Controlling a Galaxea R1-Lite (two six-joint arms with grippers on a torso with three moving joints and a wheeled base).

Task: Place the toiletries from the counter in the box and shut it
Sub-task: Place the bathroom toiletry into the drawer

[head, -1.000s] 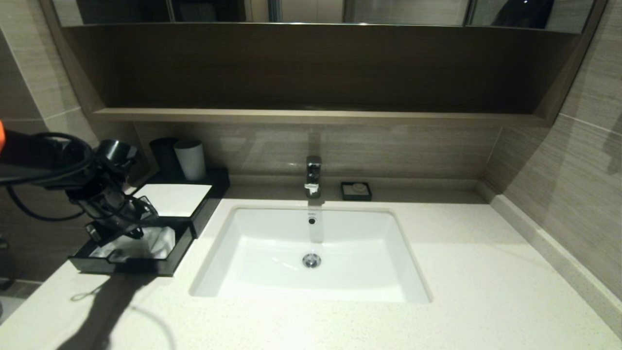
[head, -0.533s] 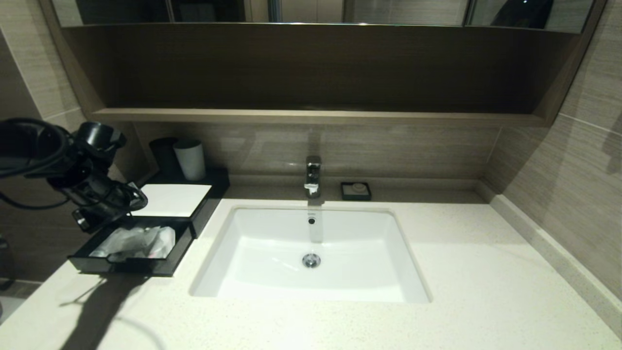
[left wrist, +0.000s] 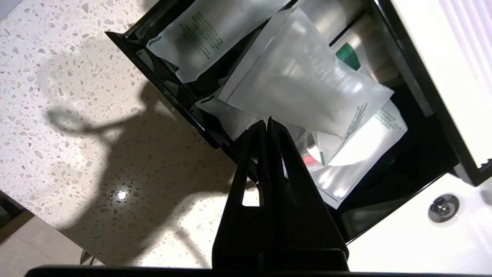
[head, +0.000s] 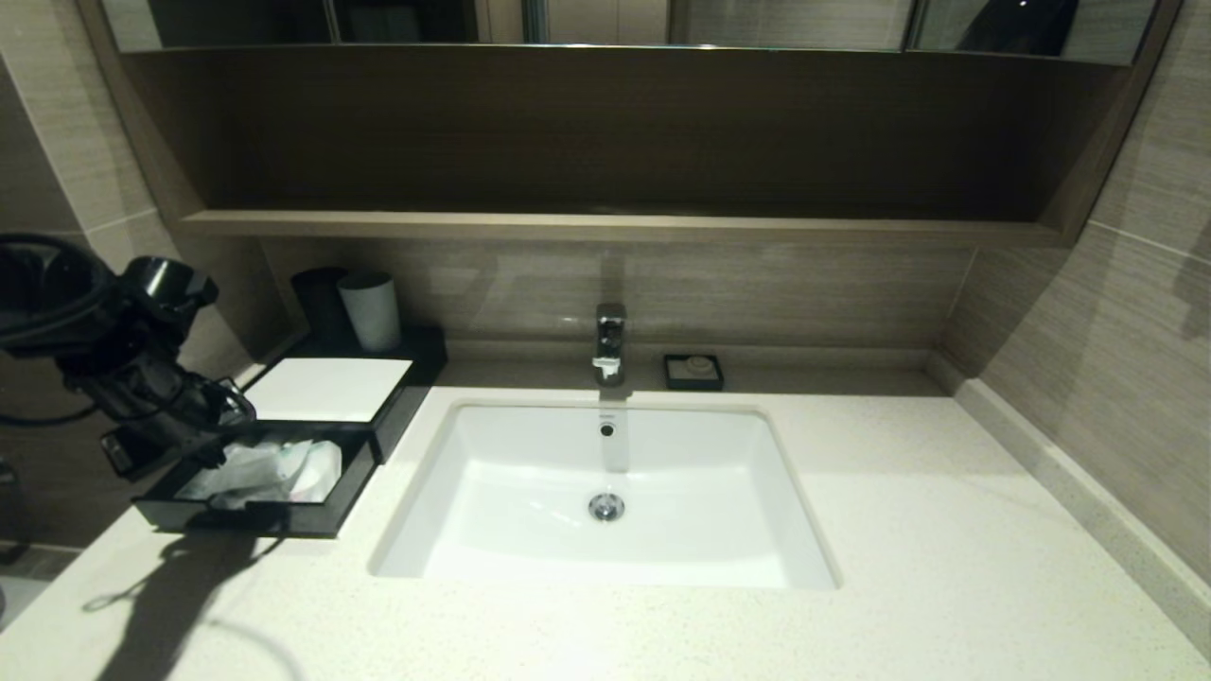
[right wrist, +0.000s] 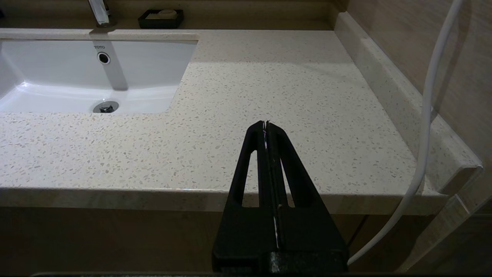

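Observation:
The black box with its white top panel (head: 331, 388) stands at the back left of the speckled counter (head: 946, 530). Its drawer (head: 255, 520) is pulled out. The clear-wrapped toiletries (head: 270, 468) lie piled inside it. The left wrist view shows a large clear packet (left wrist: 303, 77), a second one (left wrist: 200, 34), a packet with white contents (left wrist: 373, 142) and a green label (left wrist: 348, 55). My left gripper (left wrist: 268, 121) is shut and empty, above the drawer's front rim; in the head view it (head: 213, 437) sits at the drawer's left. My right gripper (right wrist: 266, 123) is shut and empty over the counter's front right.
The white sink basin (head: 454, 530) lies right of the drawer, with the faucet (head: 610, 340) behind it. A grey cup (head: 371, 310) and a dark cup (head: 317, 301) stand behind the box. A small black dish (head: 693, 371) sits by the back wall. A white cable (right wrist: 426, 115) hangs near the right wall.
My left arm has drawn back a little to the left, still above the drawer. The packets now show uncovered in the drawer. The right arm has not moved.

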